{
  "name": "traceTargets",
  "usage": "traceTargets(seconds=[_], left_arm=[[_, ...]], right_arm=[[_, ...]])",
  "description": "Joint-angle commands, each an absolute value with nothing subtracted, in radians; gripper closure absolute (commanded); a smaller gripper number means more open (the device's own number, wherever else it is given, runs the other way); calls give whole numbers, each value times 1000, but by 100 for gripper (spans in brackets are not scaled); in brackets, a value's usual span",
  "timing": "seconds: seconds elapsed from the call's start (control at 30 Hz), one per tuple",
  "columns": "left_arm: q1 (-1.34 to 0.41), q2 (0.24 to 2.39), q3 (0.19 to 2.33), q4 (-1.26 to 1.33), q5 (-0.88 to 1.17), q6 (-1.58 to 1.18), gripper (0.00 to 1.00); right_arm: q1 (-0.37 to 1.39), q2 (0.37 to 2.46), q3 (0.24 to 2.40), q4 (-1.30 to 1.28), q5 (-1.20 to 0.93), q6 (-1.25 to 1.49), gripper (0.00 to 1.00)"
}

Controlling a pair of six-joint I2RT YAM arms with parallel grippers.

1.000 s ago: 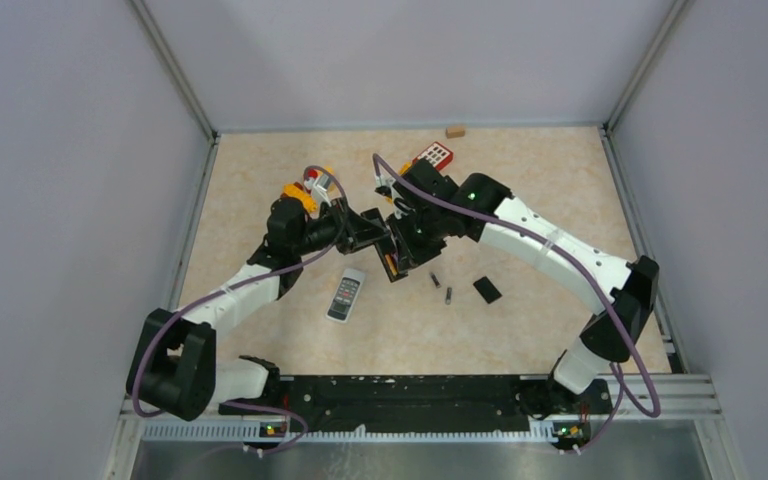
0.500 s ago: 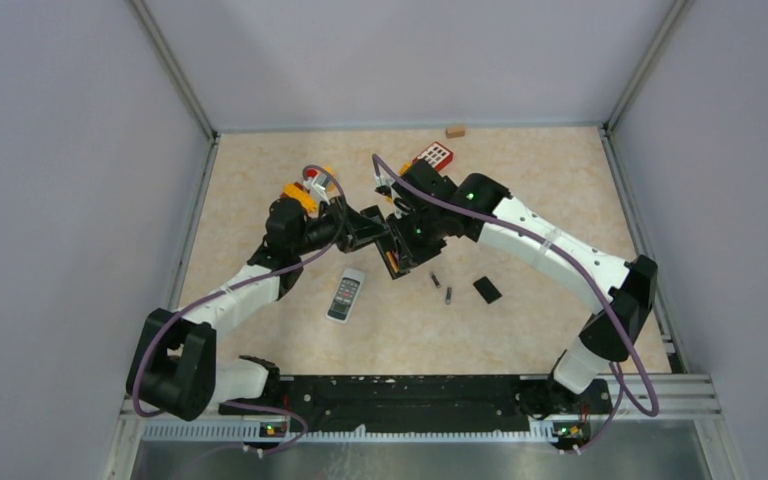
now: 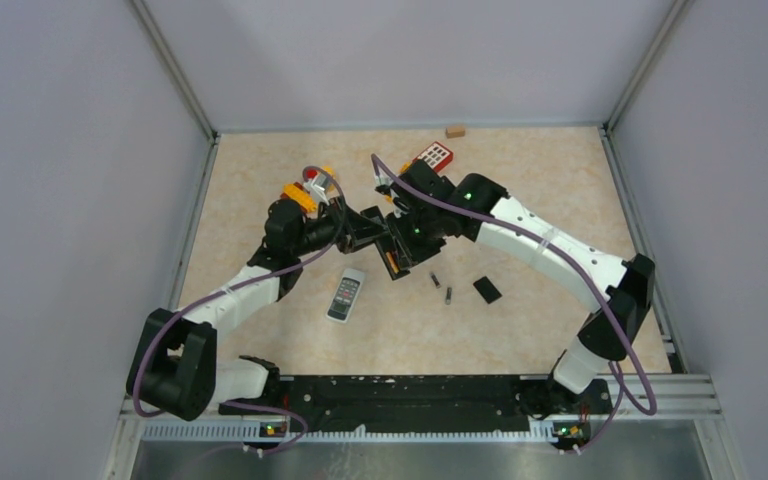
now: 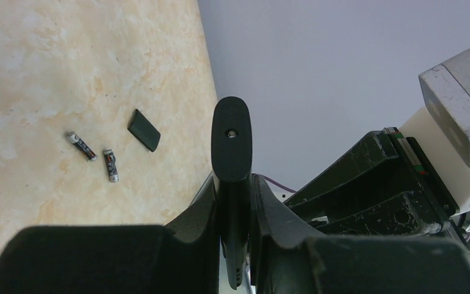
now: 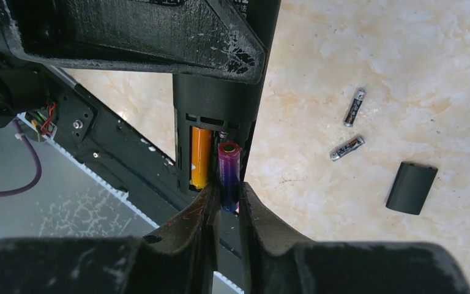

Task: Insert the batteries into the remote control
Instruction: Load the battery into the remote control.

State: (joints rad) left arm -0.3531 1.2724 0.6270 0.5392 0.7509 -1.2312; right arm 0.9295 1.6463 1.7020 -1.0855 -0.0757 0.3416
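white arm links (image 3: 540,240), black joints (image 3: 185,365), purple cables (image 5: 0,193), green leds (image 3: 473,190), scuffed black right gripper (image 5: 226,197)

Right pincer (image 5: 227,193) hides the lower end of the purple battery (image 5: 229,162)

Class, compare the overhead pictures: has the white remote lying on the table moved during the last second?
No. The white remote keeps its spot and angle, closer to the arms' base rail than to the black cover.

Purple battery (image 5: 229,173) apparently between fingers (image 5: 194,228)
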Motion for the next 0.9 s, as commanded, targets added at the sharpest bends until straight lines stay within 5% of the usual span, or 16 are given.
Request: traceTargets(seconds=[0.0,0.17,0.4,0.87], left_arm=[[-347,1247,627,625,774,-1252,100],[-342,1250,627,630,771,-1253,100],[-338,1249,625,614,762,-1233,100],[-334,1244,611,598,718,-1152,100]], right_arm=[[939,1657,1713,-1059,-88,337,81],[939,1656,1712,-1058,-100,337,81],[939,1646,1717,-1052,-124,338,93],[939,1640,1750,-1086,-161,351,92]])
